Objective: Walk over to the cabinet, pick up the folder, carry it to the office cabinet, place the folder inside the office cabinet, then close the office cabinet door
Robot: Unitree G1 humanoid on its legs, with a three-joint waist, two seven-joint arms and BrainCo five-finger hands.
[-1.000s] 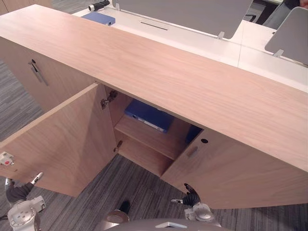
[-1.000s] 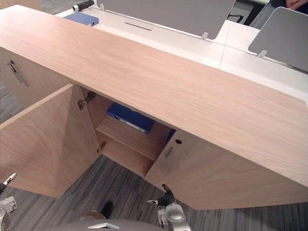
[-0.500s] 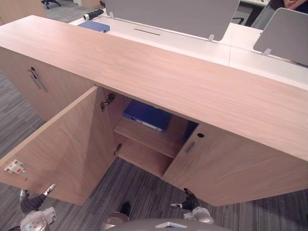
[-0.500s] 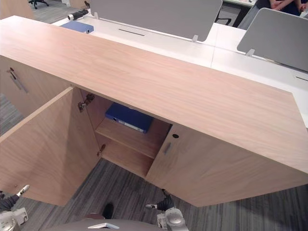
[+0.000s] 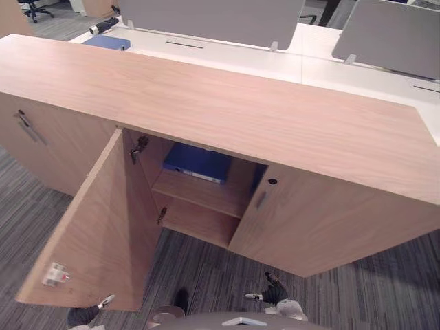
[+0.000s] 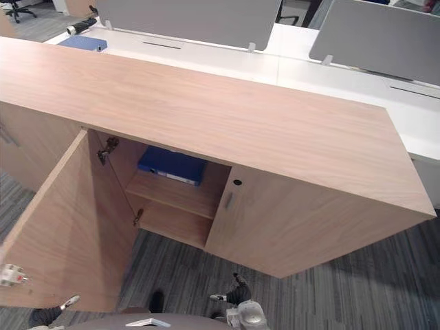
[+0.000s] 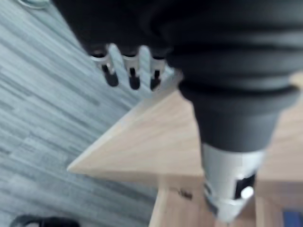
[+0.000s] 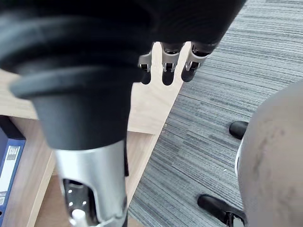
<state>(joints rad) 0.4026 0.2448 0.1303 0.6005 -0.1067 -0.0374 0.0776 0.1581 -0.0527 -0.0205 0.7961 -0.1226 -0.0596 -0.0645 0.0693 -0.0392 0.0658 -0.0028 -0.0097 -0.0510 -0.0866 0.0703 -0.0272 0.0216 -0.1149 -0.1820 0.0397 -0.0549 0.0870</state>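
A blue folder (image 5: 196,162) lies flat on the upper shelf inside the long wooden office cabinet (image 5: 206,96). It also shows past my right hand as the folder (image 8: 9,161) in the right wrist view. The cabinet's left door (image 5: 96,227) stands wide open towards me. My left hand (image 5: 86,315) hangs low by the open door's lower corner, with relaxed fingers (image 7: 128,71) holding nothing. My right hand (image 5: 275,294) hangs low in front of the shut right door (image 5: 330,220), its fingers (image 8: 165,66) also relaxed and holding nothing.
A second blue folder (image 5: 106,42) and a black object (image 5: 103,26) lie on the white desk (image 5: 309,65) behind the cabinet. Grey divider screens (image 5: 213,17) stand on that desk. Grey carpet (image 5: 199,275) lies between me and the cabinet.
The whole picture has shifted left and levelled as I turned to the right, so more of the cabinet shows. Both hands sit lower in view. The folder stays on the shelf and the door stays open.
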